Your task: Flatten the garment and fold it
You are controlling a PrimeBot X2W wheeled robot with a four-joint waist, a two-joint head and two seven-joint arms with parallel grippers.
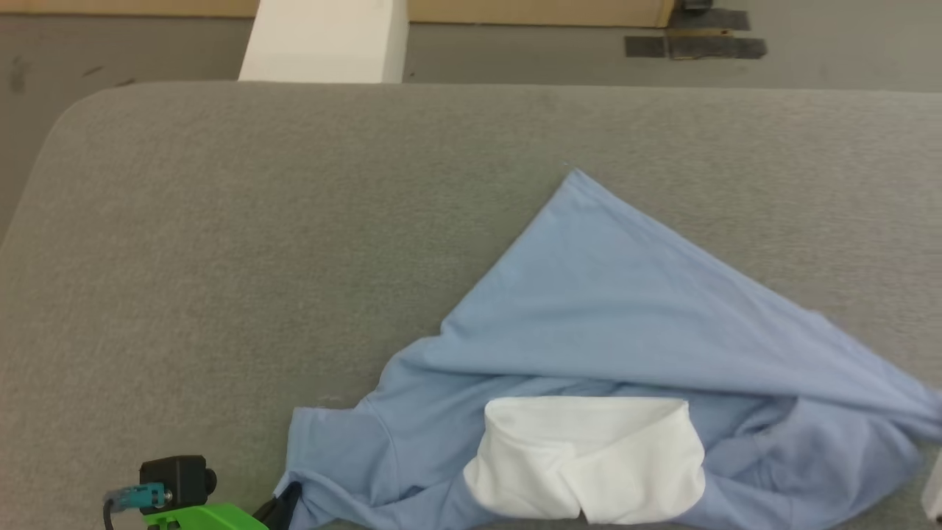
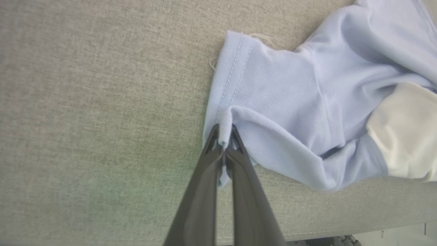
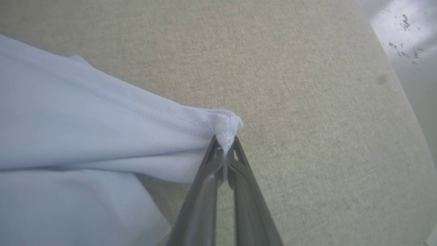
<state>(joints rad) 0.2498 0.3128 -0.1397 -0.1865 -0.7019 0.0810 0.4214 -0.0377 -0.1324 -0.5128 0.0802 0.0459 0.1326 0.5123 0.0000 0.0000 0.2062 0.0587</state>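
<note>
The garment (image 1: 618, 294), a light blue polo shirt with a white collar (image 1: 589, 456), lies crumpled on the grey table (image 1: 294, 221), its body drawn up into a triangle pointing away from me. My left gripper (image 2: 223, 145) is shut on the hemmed edge of a sleeve (image 2: 239, 78); in the head view its dark fingers (image 1: 283, 508) meet the sleeve at the lower left. My right gripper (image 3: 225, 152) is shut on a hemmed corner of the garment (image 3: 102, 130), low over the table.
The table's far edge runs across the top of the head view, its corner rounded at the left. Beyond it are grey floor, a white block (image 1: 324, 40) and dark tape patches (image 1: 695, 46). A green mount with a black part (image 1: 176, 493) sits on my left wrist.
</note>
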